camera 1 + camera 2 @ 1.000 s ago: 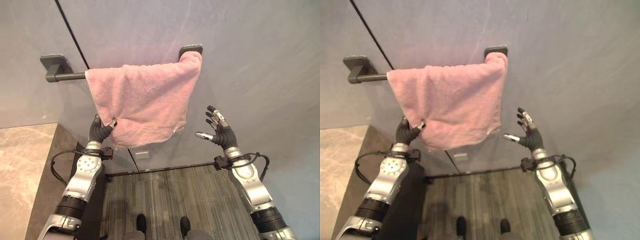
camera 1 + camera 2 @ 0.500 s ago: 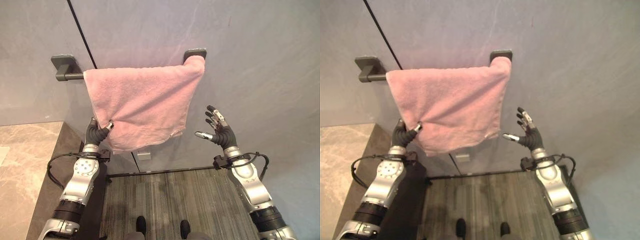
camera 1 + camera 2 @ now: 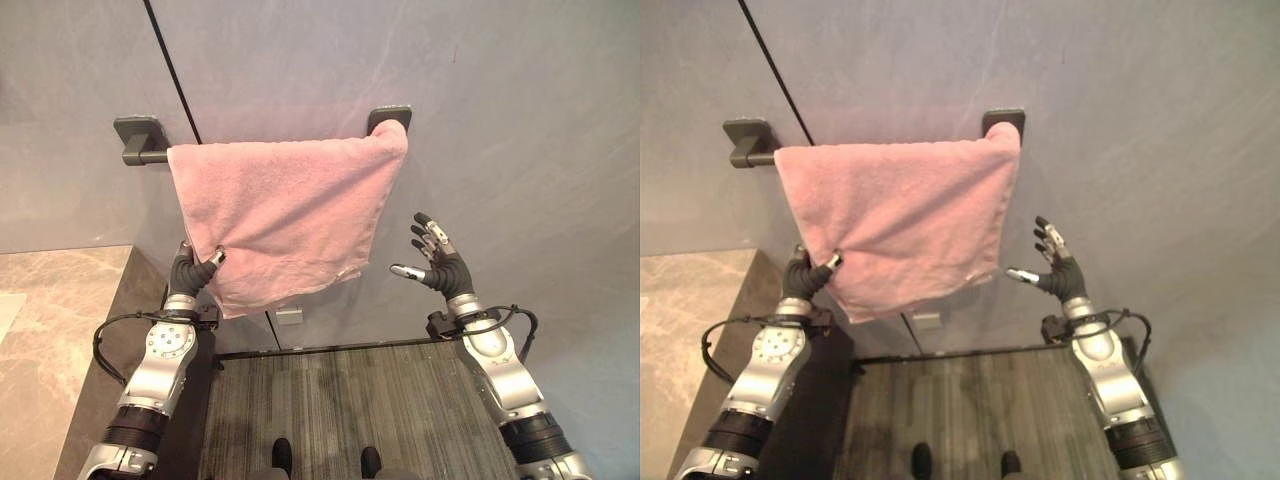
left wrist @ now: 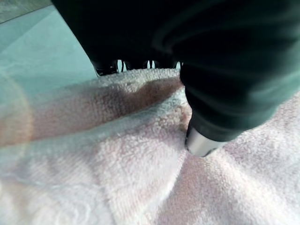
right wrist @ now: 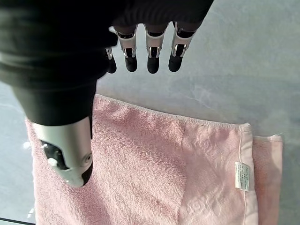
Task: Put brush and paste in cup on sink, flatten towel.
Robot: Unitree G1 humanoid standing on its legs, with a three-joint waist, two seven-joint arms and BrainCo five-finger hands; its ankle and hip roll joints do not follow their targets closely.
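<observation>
Pink terry towel point(image 3: 285, 220) hangs over the dark metal wall rail point(image 3: 150, 150), its lower hem slanting down toward 7 o'clock. I see my left hand point(image 3: 190, 273) pinching the left edge above that low corner, thumb and fingers curled into the nubby cloth; its wrist view shows the pile bunched into soft folds under the thumb. My right hand point(image 3: 437, 262) hovers at 3 o'clock, just clear of the towel, fingers spread and holding nothing. Its wrist view picks out a white care label point(image 5: 242, 176) by the stitched edge.
</observation>
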